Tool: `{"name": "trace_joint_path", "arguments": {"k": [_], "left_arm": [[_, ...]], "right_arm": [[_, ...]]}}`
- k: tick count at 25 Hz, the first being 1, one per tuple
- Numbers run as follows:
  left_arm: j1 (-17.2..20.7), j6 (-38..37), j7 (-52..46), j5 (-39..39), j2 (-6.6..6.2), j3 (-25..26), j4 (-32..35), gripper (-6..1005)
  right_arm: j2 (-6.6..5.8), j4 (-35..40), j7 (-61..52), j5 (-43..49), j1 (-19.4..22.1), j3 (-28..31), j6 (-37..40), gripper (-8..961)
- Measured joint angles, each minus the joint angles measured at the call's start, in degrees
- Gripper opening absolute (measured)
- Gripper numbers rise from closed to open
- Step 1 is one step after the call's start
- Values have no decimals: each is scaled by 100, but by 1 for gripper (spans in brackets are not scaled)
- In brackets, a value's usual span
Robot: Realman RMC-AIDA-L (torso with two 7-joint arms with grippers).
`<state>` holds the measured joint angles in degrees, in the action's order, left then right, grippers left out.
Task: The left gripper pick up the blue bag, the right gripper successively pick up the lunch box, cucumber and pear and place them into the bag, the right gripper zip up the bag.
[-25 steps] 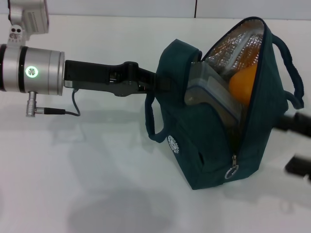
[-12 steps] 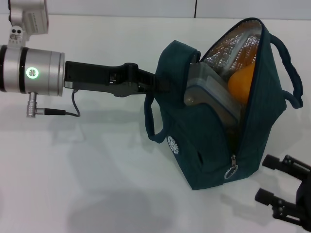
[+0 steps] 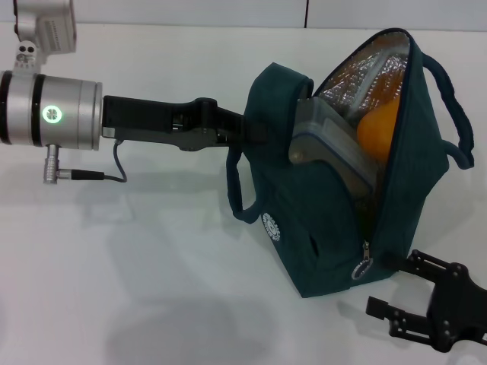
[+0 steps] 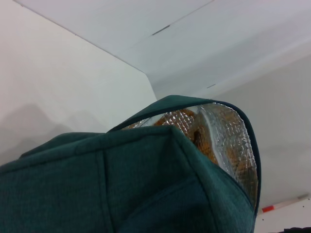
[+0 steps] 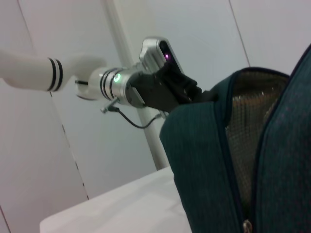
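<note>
The blue bag [image 3: 319, 220] stands tilted on the white table with its mouth open and silver foil lining showing. Inside, the lunch box [image 3: 329, 144] leans against the front wall, and the orange pear [image 3: 382, 128] rests behind it. The cucumber is hidden. My left gripper [image 3: 255, 131] reaches in from the left and is shut on the bag's upper edge; the right wrist view shows this grip [image 5: 194, 92]. My right gripper [image 3: 386, 285] is open, low at the right, just beside the ring-pull zipper [image 3: 363, 269]. The left wrist view shows the bag's fabric [image 4: 146, 189] and lining [image 4: 228, 145].
The white table [image 3: 152, 266] stretches out to the left and front of the bag. The left arm's silver wrist [image 3: 49, 114] and its cable [image 3: 114, 171] hang over the table's left side. One loop handle [image 3: 236, 190] droops on the bag's left side.
My right gripper came from the right edge down to the lower right, then moved left toward the zipper pull. The bag and left arm stayed still.
</note>
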<state>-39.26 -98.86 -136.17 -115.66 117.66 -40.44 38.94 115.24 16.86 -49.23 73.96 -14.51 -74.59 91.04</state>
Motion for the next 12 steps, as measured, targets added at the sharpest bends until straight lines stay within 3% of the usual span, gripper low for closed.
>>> {"name": "trace_joint_path", "arguments": {"k": [12], "left_arm": [[-17, 38, 3, 0, 22, -8, 0, 44]], "right_arm": [[27, -52, -28, -20, -338, -322, -266, 669]]}}
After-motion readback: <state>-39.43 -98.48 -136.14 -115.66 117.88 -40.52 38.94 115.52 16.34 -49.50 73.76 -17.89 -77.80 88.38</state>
